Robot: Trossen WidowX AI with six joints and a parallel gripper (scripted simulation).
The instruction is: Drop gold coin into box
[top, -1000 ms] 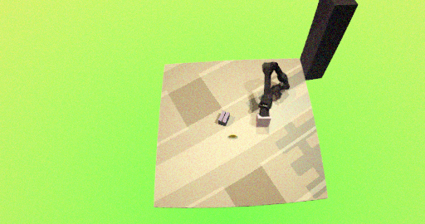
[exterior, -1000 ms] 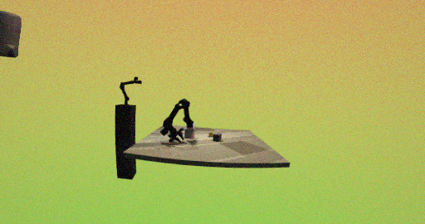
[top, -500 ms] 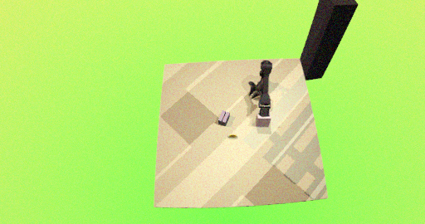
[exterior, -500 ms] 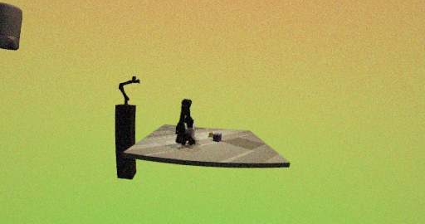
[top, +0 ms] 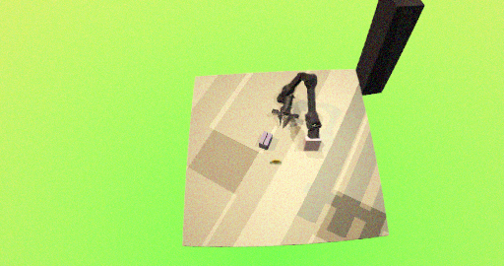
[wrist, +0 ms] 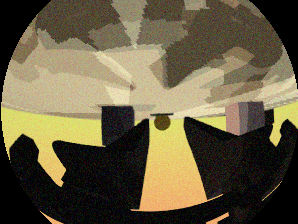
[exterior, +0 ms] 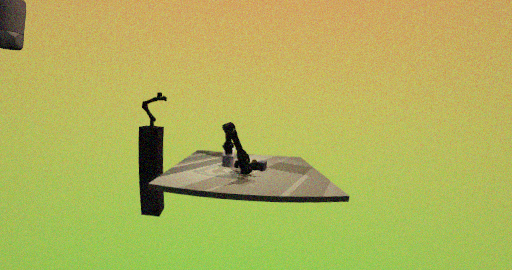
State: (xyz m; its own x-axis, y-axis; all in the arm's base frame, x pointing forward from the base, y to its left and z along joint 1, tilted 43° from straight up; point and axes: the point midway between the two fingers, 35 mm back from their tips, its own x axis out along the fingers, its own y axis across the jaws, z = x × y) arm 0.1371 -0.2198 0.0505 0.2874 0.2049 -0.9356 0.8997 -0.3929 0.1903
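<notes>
- The box (top: 265, 140) sits leftmost of the task's things on the table (top: 221, 214) in the top view, grey with a dark slot along its lid; it is near the coin but apart from it.
- The coin (top: 276, 162) stands just right of and below the box in that view, a small gold sliver. Its holder is too small to make out there.
- The gripper (top: 285, 117) hangs further right and up, low over the table, well apart from the coin and touching nothing that I can see.
- In the wrist view the coin (wrist: 161, 121) shows as a small gold disc far ahead, nearly centred in the gap between the fingers, with the box (wrist: 244, 116) off to the left.
- The step in hand, as I judge it, is the approach to the coin.
- To do it well: keep the coin centred between the fingers, turn the wrist so the pads meet its flat faces rather than its rim, and come down from above so the holder is not knocked.
- The jaws stand partly apart, narrowed to under half their spread, with nothing between them.
- That gap looks ample for so thin a coin, though a wider one would forgive a slightly off approach.
</notes>
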